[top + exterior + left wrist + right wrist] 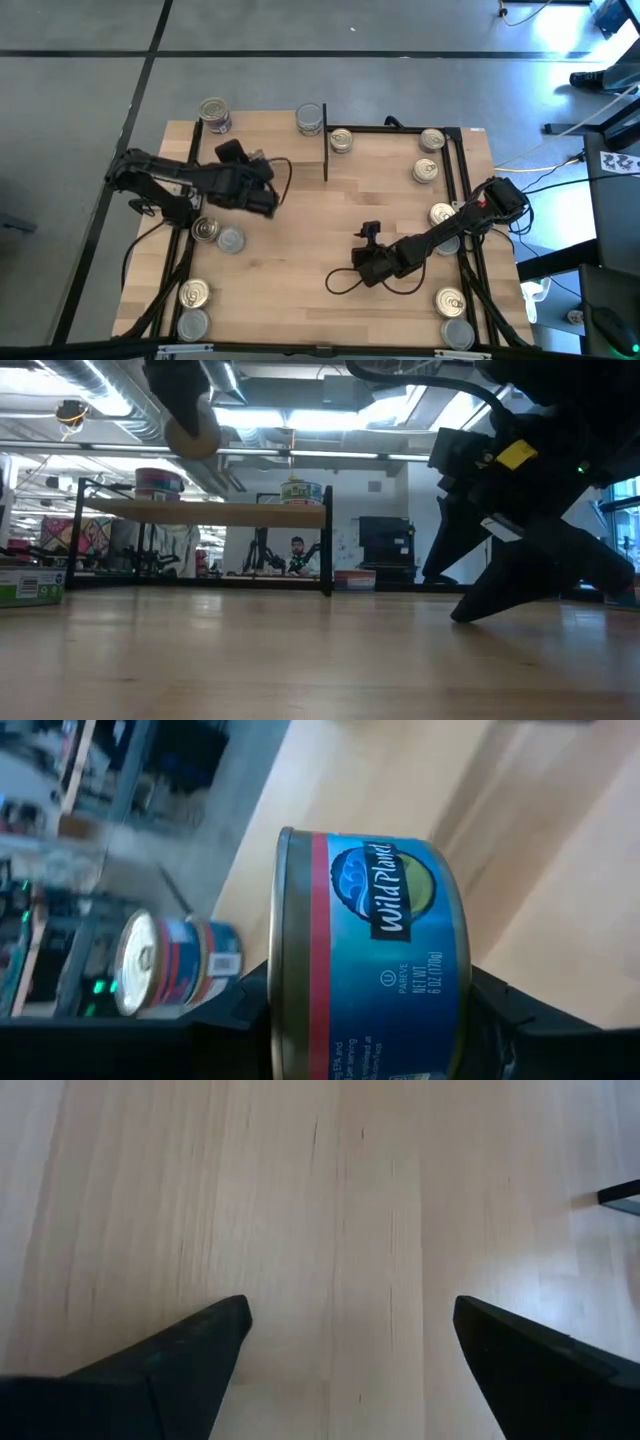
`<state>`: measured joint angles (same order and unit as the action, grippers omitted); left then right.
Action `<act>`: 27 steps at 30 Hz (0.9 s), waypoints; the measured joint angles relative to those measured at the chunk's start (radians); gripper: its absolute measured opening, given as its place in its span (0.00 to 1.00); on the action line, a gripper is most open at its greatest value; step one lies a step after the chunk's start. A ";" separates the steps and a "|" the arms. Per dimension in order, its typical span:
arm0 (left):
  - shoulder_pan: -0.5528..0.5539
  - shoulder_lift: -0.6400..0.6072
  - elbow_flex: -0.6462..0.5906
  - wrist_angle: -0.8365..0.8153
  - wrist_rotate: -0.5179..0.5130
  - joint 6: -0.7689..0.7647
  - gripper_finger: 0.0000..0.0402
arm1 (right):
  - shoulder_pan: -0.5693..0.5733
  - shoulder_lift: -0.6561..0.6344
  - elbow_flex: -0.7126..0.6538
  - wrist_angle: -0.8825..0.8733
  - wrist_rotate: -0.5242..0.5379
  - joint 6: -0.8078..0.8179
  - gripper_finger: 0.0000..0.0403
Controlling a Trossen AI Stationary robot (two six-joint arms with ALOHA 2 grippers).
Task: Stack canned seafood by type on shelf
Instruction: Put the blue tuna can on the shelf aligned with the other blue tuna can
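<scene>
Left pincer [365, 1020]: we see it raised above the tabletop [300, 220], clamping a Wild Planet tin [365, 935].
Right pincer [345, 1350]: we see it low, spread wide, empty, bare wood ahead.

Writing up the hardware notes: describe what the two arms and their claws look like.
Both arms are dark, jointed and boxy, with black cables looping from them. The left claw has flat black fingers. The right claw has two black, wedge-shaped fingers tapering to points. The right arm carries a yellow marking near its wrist.
</scene>
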<state>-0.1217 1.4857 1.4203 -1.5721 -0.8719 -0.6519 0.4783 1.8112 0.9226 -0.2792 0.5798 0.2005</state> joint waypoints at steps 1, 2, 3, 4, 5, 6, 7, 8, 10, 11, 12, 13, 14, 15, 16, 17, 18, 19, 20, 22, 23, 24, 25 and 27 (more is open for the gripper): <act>0.025 0.002 -0.003 -0.001 0.000 -0.001 0.45 | 0.000 0.001 0.000 0.001 0.001 -0.001 0.90; 0.048 0.002 -0.007 0.002 -0.001 0.000 0.45 | 0.000 0.001 0.000 0.003 0.001 -0.002 0.90; 0.072 0.004 -0.008 0.001 0.000 0.002 0.45 | 0.000 0.001 0.000 0.004 0.000 -0.002 0.90; 0.096 0.005 -0.009 0.002 0.000 0.007 0.45 | 0.000 0.001 0.000 0.006 0.001 -0.002 0.90; 0.120 0.006 -0.009 0.002 0.000 0.015 0.45 | 0.000 0.001 0.000 0.006 0.001 -0.001 0.90; 0.144 0.007 -0.009 0.000 0.001 0.020 0.45 | 0.000 0.001 0.000 0.007 0.000 0.000 0.90; 0.169 0.008 -0.009 0.001 0.007 0.023 0.45 | 0.000 0.001 0.000 0.008 0.001 0.000 0.90; 0.193 0.010 -0.009 0.002 0.013 0.028 0.45 | 0.000 0.002 0.000 0.009 0.001 0.000 0.90; 0.237 0.011 -0.009 0.002 0.024 0.029 0.45 | 0.000 0.002 -0.001 0.012 0.000 0.000 0.90; 0.259 0.011 -0.010 0.000 0.031 0.032 0.45 | 0.000 0.002 -0.001 0.014 0.000 0.000 0.90; 0.277 0.011 -0.015 0.001 0.033 0.040 0.45 | 0.000 0.002 -0.001 0.016 0.000 0.000 0.90; 0.296 0.011 -0.024 0.001 0.033 0.048 0.45 | 0.000 0.002 -0.001 0.018 0.000 0.000 0.90; 0.314 0.012 -0.036 0.002 0.037 0.049 0.45 | 0.000 0.003 -0.001 0.019 0.000 0.000 0.90; 0.331 0.012 -0.049 0.002 0.040 0.051 0.45 | 0.000 0.003 -0.001 0.020 0.000 0.000 0.90; 0.347 0.012 -0.067 0.002 0.040 0.053 0.45 | 0.000 0.003 -0.001 0.020 0.000 0.000 0.90; 0.361 0.012 -0.087 0.001 0.040 0.059 0.45 | 0.000 0.003 -0.001 0.021 -0.001 0.000 0.90; 0.375 0.012 -0.107 0.001 0.044 0.066 0.45 | 0.000 0.003 -0.001 0.022 -0.001 0.000 0.90; 0.387 0.012 -0.128 0.001 0.046 0.071 0.45 | 0.000 0.003 -0.001 0.022 -0.001 0.000 0.90; 0.396 0.012 -0.144 0.002 0.047 0.071 0.45 | 0.000 0.003 -0.001 0.023 -0.001 0.000 0.90; 0.414 0.012 -0.172 0.001 0.047 0.062 0.45 | 0.000 0.003 -0.001 0.025 -0.001 0.000 0.90; 0.421 0.012 -0.183 0.001 0.047 0.061 0.45 | -0.001 0.003 -0.001 0.026 -0.002 0.000 0.90; 0.426 0.012 -0.193 0.002 0.047 0.060 0.45 | -0.001 0.003 -0.001 0.027 -0.003 -0.002 0.90; 0.431 0.012 -0.202 0.002 0.047 0.060 0.45 | -0.001 0.003 -0.001 0.029 -0.003 -0.003 0.90; 0.444 0.012 -0.219 0.001 0.039 0.060 0.45 | -0.001 0.003 -0.002 0.038 -0.004 -0.012 0.90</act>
<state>0.3222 1.4979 1.2014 -1.5711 -0.8326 -0.5918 0.4774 1.8145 0.9210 -0.2415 0.5755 0.1888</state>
